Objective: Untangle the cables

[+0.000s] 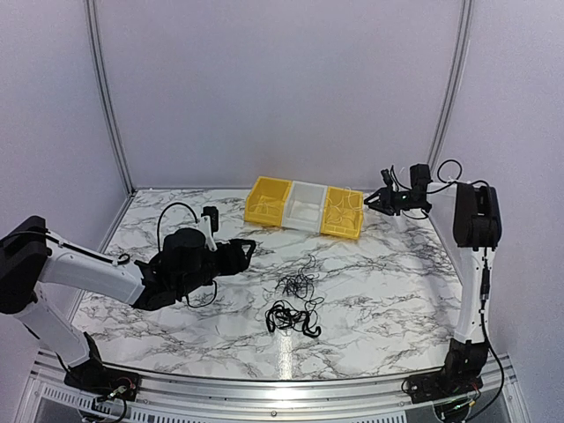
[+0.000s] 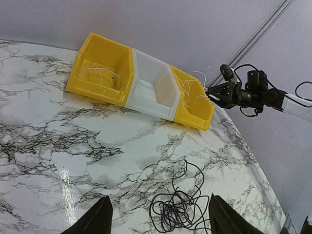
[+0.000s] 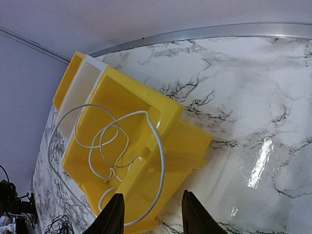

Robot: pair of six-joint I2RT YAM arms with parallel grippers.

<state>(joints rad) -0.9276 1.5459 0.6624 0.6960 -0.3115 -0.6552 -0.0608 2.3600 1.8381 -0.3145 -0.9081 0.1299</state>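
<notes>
The left gripper (image 1: 247, 249) hangs well above the table (image 1: 176, 300), its fingers (image 2: 97, 219) spread wide with nothing between them. Just ahead of it lie the black cables: a loose clump (image 1: 297, 284) and, nearer the arm bases, a denser knot (image 1: 291, 317). The two sit close together near the middle of the marble top.

Three bins stand side by side along the far edge: a left yellow bin (image 1: 267, 201), a white bin (image 1: 306, 205) and a right yellow bin (image 1: 342, 213). The right gripper (image 1: 368, 201) hovers just beside the right yellow bin, its fingers apart too, clamped on nothing.

A white cable (image 3: 105, 146) lies looped inside that bin, with one long loop spilling over the wall toward the gripper. Whether it touches a finger cannot be told. A thin white strand (image 2: 100, 75) lies in the left yellow bin as well.
</notes>
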